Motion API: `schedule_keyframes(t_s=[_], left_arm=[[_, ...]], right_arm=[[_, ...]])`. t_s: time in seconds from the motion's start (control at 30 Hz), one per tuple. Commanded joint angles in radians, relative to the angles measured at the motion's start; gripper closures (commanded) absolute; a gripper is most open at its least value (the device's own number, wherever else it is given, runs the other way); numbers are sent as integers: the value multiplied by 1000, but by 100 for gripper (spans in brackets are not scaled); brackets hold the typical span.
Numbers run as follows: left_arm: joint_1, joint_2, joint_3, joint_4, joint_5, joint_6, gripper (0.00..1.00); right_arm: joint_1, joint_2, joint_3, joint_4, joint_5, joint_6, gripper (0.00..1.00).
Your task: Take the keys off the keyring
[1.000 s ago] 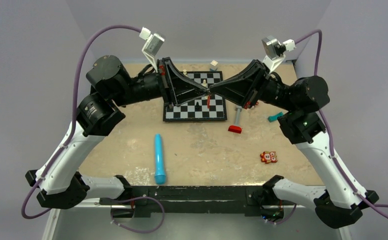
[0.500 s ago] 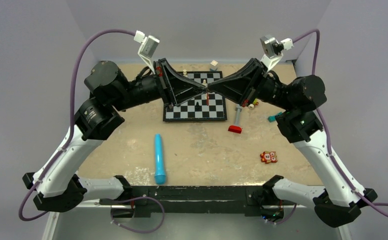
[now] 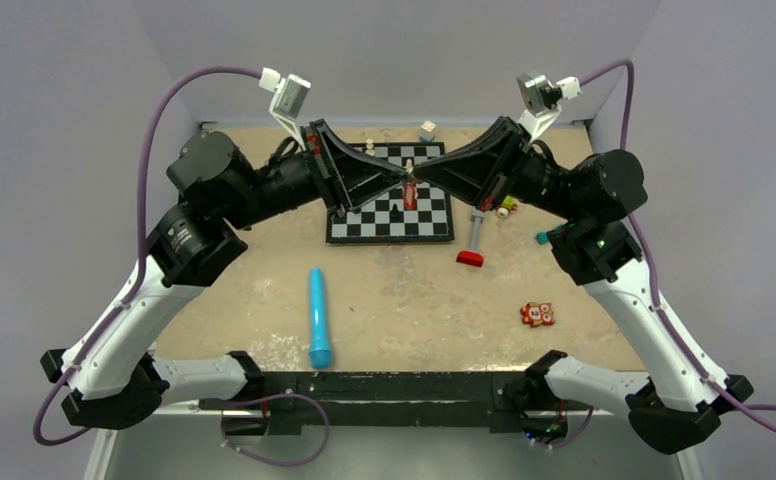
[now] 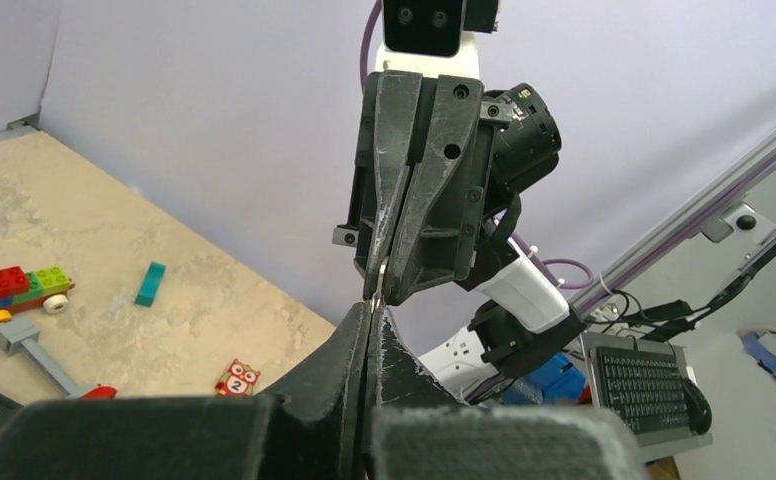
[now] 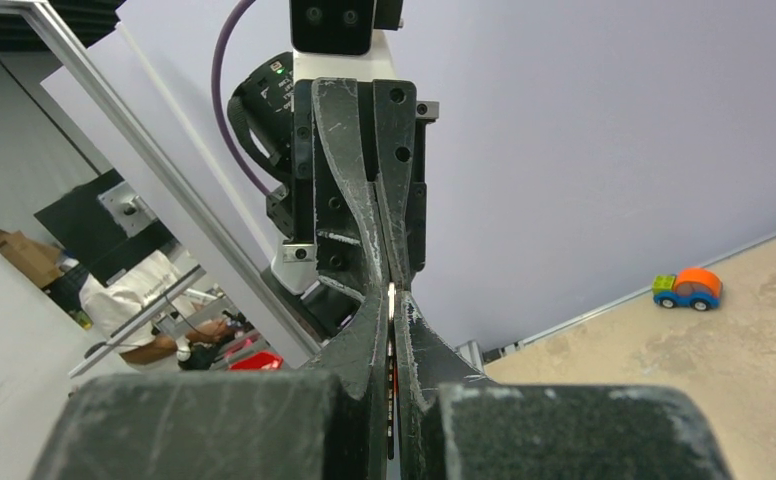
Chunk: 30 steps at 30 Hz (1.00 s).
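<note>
My left gripper (image 3: 402, 178) and right gripper (image 3: 417, 180) meet tip to tip in the air above the chessboard. Both are shut. The red keyring tag (image 3: 410, 195) hangs just under the meeting point. In the right wrist view a thin silver key (image 5: 391, 297) is pinched between my right gripper's (image 5: 392, 303) jaws, with a sliver of red in the gap below it. In the left wrist view my left gripper (image 4: 373, 306) is shut on a small metal piece at its tips, which I take for the ring. The ring itself is mostly hidden.
The chessboard (image 3: 434, 225) lies at the back centre with a few pieces on it. On the table are a blue cylinder (image 3: 319, 315), a red block-headed toy (image 3: 471, 258), a red owl toy with big white eyes, a teal block (image 3: 542, 238) and a white cube (image 3: 427, 129).
Both wrists have stayed at about the same height and the meeting point has shifted a little left. The red tag has moved left with it. Both grippers stay shut.
</note>
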State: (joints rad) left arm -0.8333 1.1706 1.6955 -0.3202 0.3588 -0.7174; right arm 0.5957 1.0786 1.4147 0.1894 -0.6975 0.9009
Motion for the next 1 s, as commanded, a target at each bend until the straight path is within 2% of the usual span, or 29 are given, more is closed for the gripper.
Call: schedule_keyframes(t_s=[0.0, 0.53, 0.73, 0.97], left_arm=[[11, -32, 0, 49, -112, 5, 100], [10, -36, 17, -1, -105, 32, 100], [11, -36, 47, -147, -129, 84, 100], [11, -77, 9, -203, -142, 103, 100]], right_arm=[[8, -29, 3, 62, -30, 20, 100], [8, -34, -3, 50, -29, 18, 100], [8, -54, -11, -2, -30, -16, 100], [7, -75, -35, -39, -26, -39, 100]])
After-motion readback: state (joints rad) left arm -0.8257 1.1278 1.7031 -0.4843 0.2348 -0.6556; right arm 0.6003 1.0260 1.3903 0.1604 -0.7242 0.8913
